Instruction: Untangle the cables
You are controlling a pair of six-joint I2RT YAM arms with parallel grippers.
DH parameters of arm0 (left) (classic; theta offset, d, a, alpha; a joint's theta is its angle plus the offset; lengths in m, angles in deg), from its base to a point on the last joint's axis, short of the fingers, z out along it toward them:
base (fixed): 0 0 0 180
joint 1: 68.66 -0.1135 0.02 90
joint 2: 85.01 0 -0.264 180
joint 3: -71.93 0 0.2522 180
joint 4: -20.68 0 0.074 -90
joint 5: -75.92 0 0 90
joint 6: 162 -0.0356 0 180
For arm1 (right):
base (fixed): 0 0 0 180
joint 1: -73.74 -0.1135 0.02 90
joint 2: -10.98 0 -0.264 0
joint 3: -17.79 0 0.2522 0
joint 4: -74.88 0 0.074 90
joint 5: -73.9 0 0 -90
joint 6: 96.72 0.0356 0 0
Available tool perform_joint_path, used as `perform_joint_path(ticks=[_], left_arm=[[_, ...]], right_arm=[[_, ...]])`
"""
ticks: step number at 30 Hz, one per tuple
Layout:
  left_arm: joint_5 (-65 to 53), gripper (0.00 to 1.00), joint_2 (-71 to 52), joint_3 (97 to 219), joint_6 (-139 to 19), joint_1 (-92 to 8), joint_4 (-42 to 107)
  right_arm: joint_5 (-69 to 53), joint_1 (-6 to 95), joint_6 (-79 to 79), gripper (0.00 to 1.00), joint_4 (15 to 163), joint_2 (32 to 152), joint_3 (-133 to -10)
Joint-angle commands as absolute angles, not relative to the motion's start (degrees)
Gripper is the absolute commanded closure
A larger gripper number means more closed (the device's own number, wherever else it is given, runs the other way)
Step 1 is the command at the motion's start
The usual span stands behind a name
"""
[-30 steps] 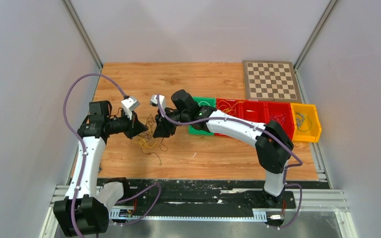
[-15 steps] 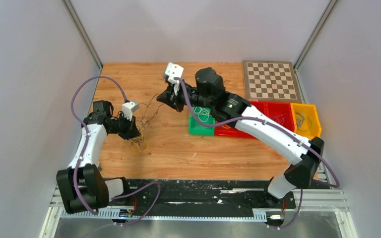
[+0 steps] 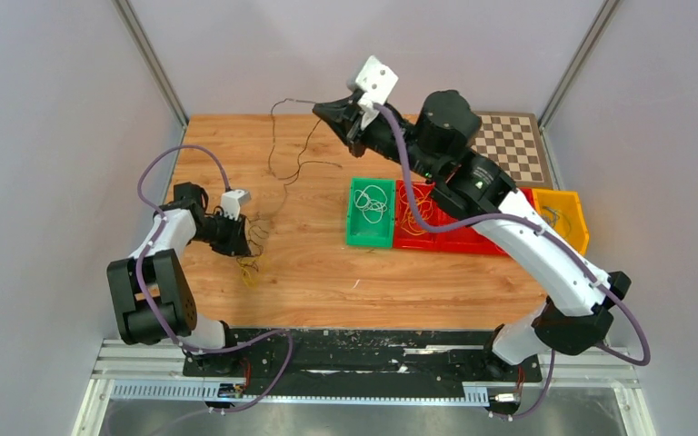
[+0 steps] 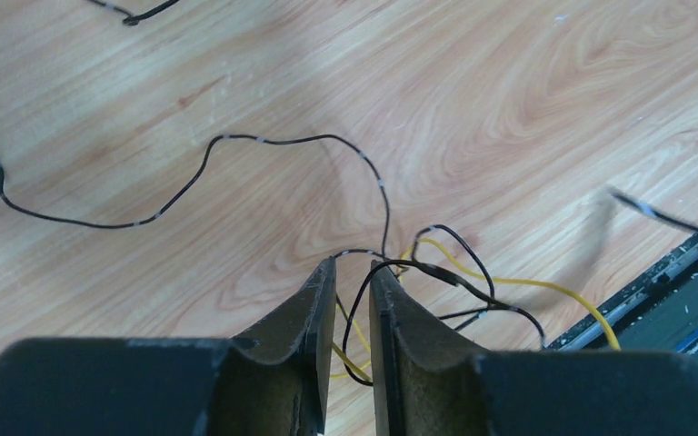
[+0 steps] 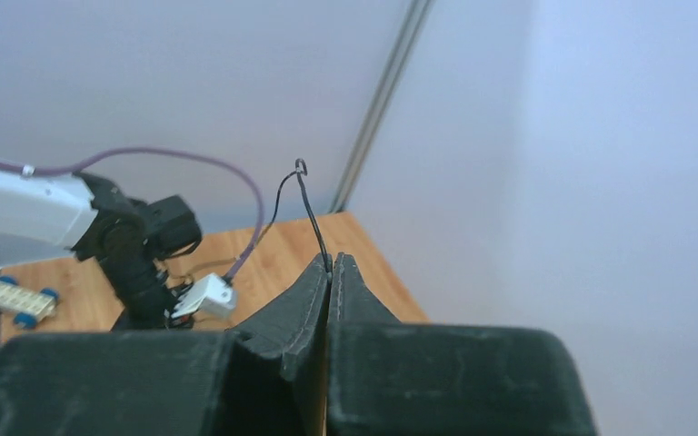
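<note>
**Drawing one dark strand up and away from the snarl**

The right gripper [image 3: 325,109], clamped shut on a dark cable [image 3: 272,136], hangs high over the far edge. The strand slants near-left down to the cables' snarl [image 3: 253,247] at the left gripper [image 4: 353,268]. Its jaws are nearly together around strands, and whether they grip is unclear.

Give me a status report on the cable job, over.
Right gripper shut on one dark cable, held high. Left gripper low over the snarl, grip unclear. Nothing in the way.

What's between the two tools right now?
Top view: only a thin dark wire, pinched in the right tool, looping down toward the left tool.
</note>
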State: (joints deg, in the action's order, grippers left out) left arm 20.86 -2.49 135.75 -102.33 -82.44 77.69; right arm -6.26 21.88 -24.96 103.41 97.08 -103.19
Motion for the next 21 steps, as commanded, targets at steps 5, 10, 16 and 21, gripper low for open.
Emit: perform_joint_path(ticks=[5,10,16,21], left_arm=[[15.98,0.75,1.09,135.99,-101.84,-84.36,74.36],[11.27,0.85,1.91,136.23,-100.74,-85.34,72.41],[5.94,0.94,4.73,137.61,-100.37,-85.73,71.45],[3.79,0.66,7.75,139.28,-101.17,-85.78,72.0]], right_arm=[[-15.16,22.37,-31.04,1.0,102.28,94.05,-114.97],[-19.27,26.47,-34.97,1.0,102.29,92.1,-116.87],[-21.57,32.61,-37.8,1.0,102.44,89.62,-118.23],[-21.73,39.59,-35.24,1.0,102.49,86.71,-115.93]])
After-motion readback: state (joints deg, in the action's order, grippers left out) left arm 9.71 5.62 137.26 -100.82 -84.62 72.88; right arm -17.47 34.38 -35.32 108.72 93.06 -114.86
